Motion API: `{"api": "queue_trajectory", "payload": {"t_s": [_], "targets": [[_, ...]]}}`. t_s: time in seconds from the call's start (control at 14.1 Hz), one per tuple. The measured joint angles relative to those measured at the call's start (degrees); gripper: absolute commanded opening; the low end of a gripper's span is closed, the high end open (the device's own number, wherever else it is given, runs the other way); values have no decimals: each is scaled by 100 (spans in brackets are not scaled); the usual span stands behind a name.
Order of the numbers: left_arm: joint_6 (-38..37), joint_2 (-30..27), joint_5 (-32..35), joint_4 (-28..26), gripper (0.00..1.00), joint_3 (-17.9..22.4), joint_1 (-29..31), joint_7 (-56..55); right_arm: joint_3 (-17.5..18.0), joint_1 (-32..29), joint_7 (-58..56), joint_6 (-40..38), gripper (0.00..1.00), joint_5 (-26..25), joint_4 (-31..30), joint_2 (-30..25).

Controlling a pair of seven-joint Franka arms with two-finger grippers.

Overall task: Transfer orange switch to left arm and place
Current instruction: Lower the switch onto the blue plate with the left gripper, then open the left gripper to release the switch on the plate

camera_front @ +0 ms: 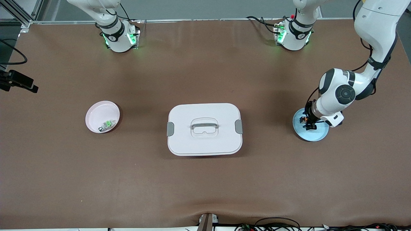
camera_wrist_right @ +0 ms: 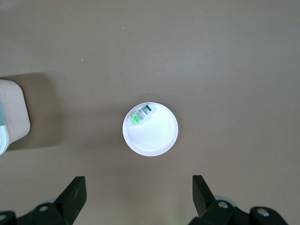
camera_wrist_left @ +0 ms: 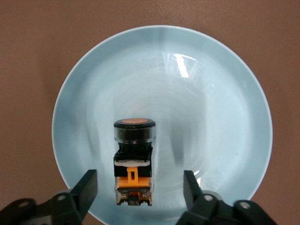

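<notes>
Over the blue plate (camera_front: 318,136) at the left arm's end of the counter, the left tool (camera_wrist_left: 139,187) hangs wide open astride the orange switch (camera_wrist_left: 134,159) (holding nothing), having just released it; the right tool (camera_wrist_right: 138,192) waits open above the pink plate (camera_wrist_right: 157,136).

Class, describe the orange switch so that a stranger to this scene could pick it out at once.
Start at the white box mid-table, then go toward the left arm's end to the blue plate. The orange switch lies on that plate, between the open fingers of the left hand. Its round orange cap distinguishes it from the green-and-silver switch in the pink plate.
</notes>
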Motion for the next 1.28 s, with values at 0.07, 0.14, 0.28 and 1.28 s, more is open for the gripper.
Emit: {"api": "queue_trajectory", "payload": {"t_s": [0.07, 0.14, 0.28, 1.28], "targets": [[1, -3, 0, 30, 100, -1, 0, -5, 8, 0, 0, -6, 100, 7, 0, 0], [1, -14, 0, 75, 100, -1, 0, -6, 9, 0, 0, -8, 100, 11, 0, 0], [-31, -56, 0, 177, 100, -2, 0, -6, 12, 0, 0, -9, 100, 16, 0, 0], [-516, -192, -289, 754, 100, -41, -12, 143, 42, 0, 0, -7, 100, 20, 0, -1]]}}
